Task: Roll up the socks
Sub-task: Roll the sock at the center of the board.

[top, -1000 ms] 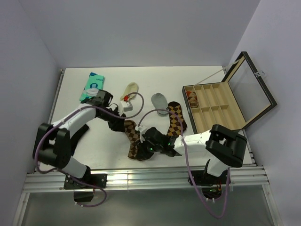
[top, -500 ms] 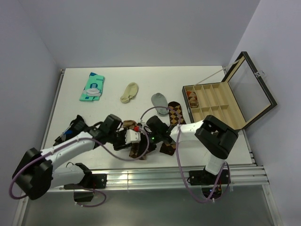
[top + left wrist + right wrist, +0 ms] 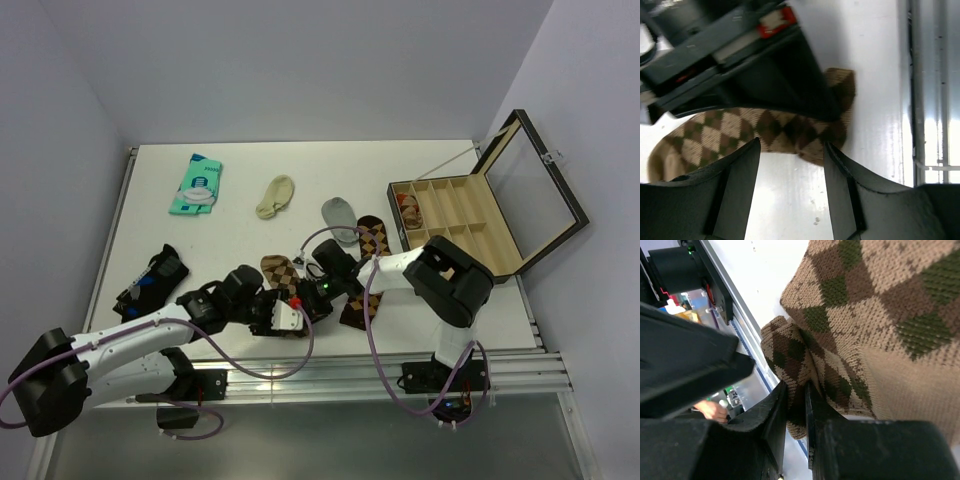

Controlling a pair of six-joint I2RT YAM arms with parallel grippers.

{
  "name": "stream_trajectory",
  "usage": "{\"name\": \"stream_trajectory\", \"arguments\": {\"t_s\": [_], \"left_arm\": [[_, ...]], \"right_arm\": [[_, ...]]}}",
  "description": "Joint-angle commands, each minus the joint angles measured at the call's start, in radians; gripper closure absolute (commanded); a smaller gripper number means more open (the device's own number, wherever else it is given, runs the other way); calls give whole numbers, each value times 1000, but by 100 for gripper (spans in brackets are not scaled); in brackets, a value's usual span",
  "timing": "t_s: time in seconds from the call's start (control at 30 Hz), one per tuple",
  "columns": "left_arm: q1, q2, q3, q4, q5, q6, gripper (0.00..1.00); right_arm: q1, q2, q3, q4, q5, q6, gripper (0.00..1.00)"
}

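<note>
Since half a second ago the left arm has sunk lower and swung nearer the front edge of the counter (image 3: 230, 225), and its claw (image 3: 288, 318) has slid down to the near end of the left-hand argyle sock (image 3: 278, 275). That sock lies along the counter's near middle, brown with tan diamonds. The second argyle sock (image 3: 368, 262) lies just to its right, angled from the grey ankle sock (image 3: 340, 213) toward the front edge.

The right claw (image 3: 308, 298) sits low between the two argyle socks and close against the left claw. On the right wrist view its fingers (image 3: 775, 425) stand nearly together, clamped on a folded bit of the left-hand argyle sock (image 3: 790, 350), with fabric bunched in the narrow gap.

On the left wrist view the left claw (image 3: 791, 150) stands apart, holding nothing. The left-hand argyle sock (image 3: 765, 127) lies across the counter just beyond its fingertips (image 3: 752, 155). The dark body of the right claw (image 3: 830, 107) presses down on the sock's end.

Farther back lie a cream ankle sock (image 3: 275, 196) and a teal packet (image 3: 197, 185). At the right, a wooden divided box (image 3: 462, 240) stands with its glass lid raised. One far compartment holds a rolled sock (image 3: 410, 208). A dark object (image 3: 150, 282) rests at the left; I cannot tell what it is
</note>
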Motion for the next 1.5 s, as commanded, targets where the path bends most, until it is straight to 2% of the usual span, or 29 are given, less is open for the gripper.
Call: {"name": "stream_trajectory", "arguments": {"t_s": [0.0,0.27,0.67,0.77,0.83,0.9,0.93,1.0,1.1,1.17,1.23,1.47], "left_arm": [[-45,1,-17,59,0,-17,42],[-113,66,-34,68,-20,-13,43],[-119,199,-17,131,-83,-42,49],[-119,238,-5,136,-93,-58,57],[-119,261,-2,133,-96,-63,66],[-119,271,6,113,-87,-69,79],[-119,271,8,106,-81,-69,82],[-119,274,17,87,-55,-72,93],[-119,288,44,24,-20,-74,100],[-116,297,69,-33,18,-65,100],[-107,301,89,-99,78,-51,100],[5,421,248,-327,287,10,100]], "right_arm": [[-18,19,17,-25,9,9,82],[-34,30,24,-46,15,-14,82],[-43,7,-8,0,-2,5,82],[-41,-7,-22,16,-4,13,82],[-43,-18,-32,27,-2,22,81],[-43,-45,-40,26,18,24,77],[-43,-56,-42,12,31,22,75],[-41,-105,-46,1,90,18,64],[-48,-200,-68,-11,203,16,49],[-52,-293,-97,-10,269,21,40],[-63,-360,-134,-20,370,30,34],[-109,-671,-295,-13,591,78,34]]}}
